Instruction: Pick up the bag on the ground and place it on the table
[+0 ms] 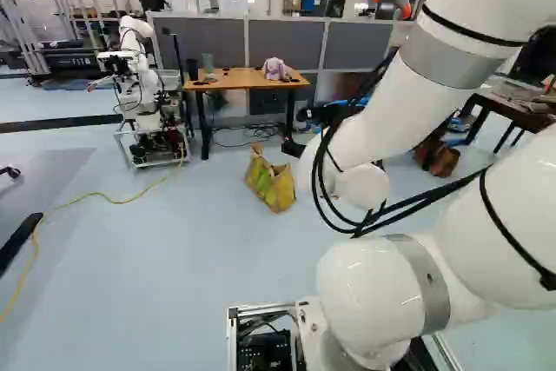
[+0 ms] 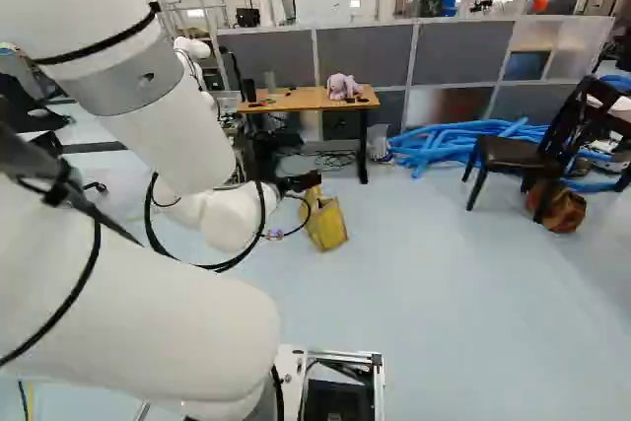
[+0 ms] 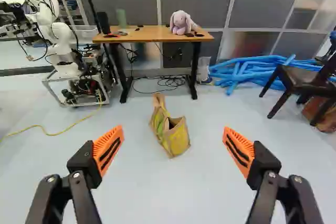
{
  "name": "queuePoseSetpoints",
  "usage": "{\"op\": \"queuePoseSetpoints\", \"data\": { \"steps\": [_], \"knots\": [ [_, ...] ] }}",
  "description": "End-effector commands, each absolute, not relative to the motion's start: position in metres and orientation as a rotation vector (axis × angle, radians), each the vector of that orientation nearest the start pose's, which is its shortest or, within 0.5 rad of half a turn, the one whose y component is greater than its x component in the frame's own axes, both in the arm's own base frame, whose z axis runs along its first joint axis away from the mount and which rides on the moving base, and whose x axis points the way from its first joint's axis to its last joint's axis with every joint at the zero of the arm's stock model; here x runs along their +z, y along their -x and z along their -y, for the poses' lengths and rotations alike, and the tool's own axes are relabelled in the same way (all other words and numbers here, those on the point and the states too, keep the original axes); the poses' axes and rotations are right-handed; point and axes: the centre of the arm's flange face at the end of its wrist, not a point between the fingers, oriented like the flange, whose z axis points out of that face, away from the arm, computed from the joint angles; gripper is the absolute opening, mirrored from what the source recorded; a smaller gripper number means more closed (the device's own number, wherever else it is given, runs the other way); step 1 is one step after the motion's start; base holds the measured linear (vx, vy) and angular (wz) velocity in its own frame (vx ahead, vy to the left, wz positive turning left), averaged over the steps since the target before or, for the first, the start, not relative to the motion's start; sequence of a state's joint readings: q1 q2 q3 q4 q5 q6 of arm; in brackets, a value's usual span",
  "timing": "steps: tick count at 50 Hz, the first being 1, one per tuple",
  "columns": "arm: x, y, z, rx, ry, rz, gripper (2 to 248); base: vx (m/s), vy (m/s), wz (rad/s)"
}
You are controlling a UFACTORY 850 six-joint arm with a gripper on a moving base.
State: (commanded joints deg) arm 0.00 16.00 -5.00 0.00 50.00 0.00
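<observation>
In the left base view, the tabletop (image 1: 234, 82) stands across the room in front of a grey partition (image 1: 287, 41), and the yellow bag (image 1: 276, 187) sits on the floor on the near side of that tabletop. A purple stuffed toy (image 1: 275, 69) is on the tabletop, and another robot (image 1: 143, 84) stands to the left of it, with a yellow cable (image 1: 104, 198) running over the floor on the tabletop's near side. In the right base view, part of the claw (image 2: 299, 182) shows at the end of the arm (image 2: 187, 135), on the near side of the tabletop. Blue tubes (image 2: 434, 150) lie in a heap to the right of the tabletop, and a dark chair (image 2: 513, 153) stands farther to its right, a brown bag (image 2: 558, 206) just beside the chair. In the wrist view, the claw (image 3: 173, 128) has its two orange pads (image 3: 108, 148) spread wide apart, gripping nothing. The yellow bag is ahead of the gap between them, on the floor in front of the tabletop, with its mouth open. Black cords (image 3: 170, 82) lie on the floor below the tabletop.
</observation>
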Motion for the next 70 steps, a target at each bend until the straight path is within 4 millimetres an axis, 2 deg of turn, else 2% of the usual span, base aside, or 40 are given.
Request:
{"op": "queuePoseSetpoints", "data": {
  "steps": [33, 70],
  "knots": [
    [0.3656, -0.2703, 0.0000, -1.824, 2.558, 0.000, 247, 0.085, -0.006, 0.001],
    [0.3656, -0.2703, 0.0000, -1.824, 2.558, 0.000, 247, 0.161, -0.075, 0.003]
  ]
}}
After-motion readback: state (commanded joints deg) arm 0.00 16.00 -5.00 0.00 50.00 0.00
